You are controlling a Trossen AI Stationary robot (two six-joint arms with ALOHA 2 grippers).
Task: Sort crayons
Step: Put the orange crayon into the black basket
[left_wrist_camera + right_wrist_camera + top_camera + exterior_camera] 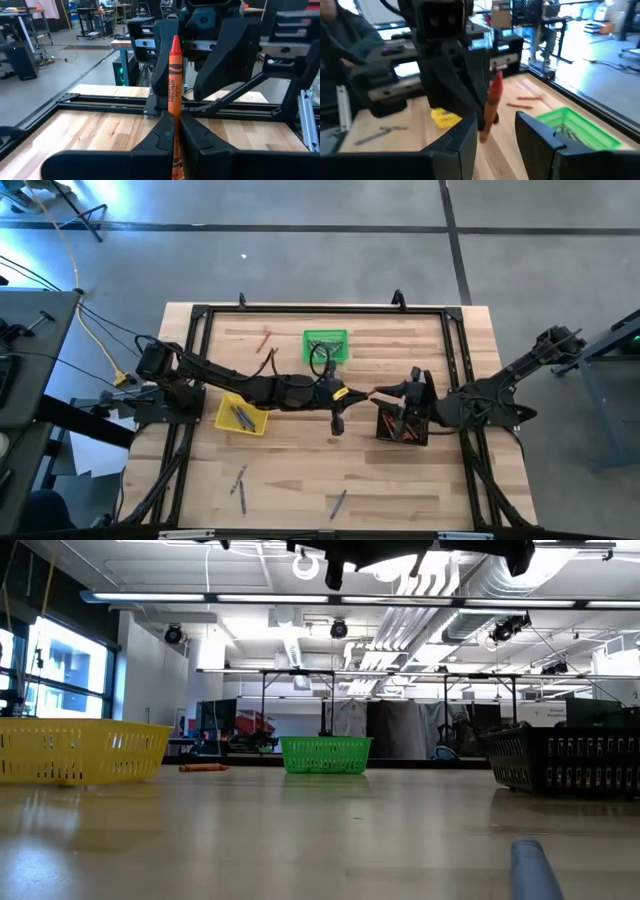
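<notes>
High view showed you both arms meeting over the middle of the pale wooden-slat table (pixel 300 480). Your left gripper (pixel 175 131) was clamped on the rear half of an orange-red paper-wrapped wax crayon (pixel 174 95), holding it roughly level with the tip free. Your right gripper (pixel 495 132) faced it with its fingers part open, one on each side of that same crayon but not yet touching it, so I judged this a handover about to happen.

Seen from above, the green mesh basket (pixel 327 345) sat at about half past ten from the meeting point, the yellow mesh basket (pixel 242 416) with grey crayons in it at about nine o'clock, and the black mesh basket (pixel 402 423) just beneath your right arm at between four and five o'clock. Loose orange-red crayons (pixel 265 340) lay near ten o'clock, and loose grey crayons (pixel 338 502) at six and seven o'clock.

A crayon like this looked light and stiff, yet I judged it brittle: wax snaps under a hard squeeze or a sideways pull. You would have done best to take it on the papered shaft beyond the left fingers, where the wrap gives some grip, not on the bare tip.
</notes>
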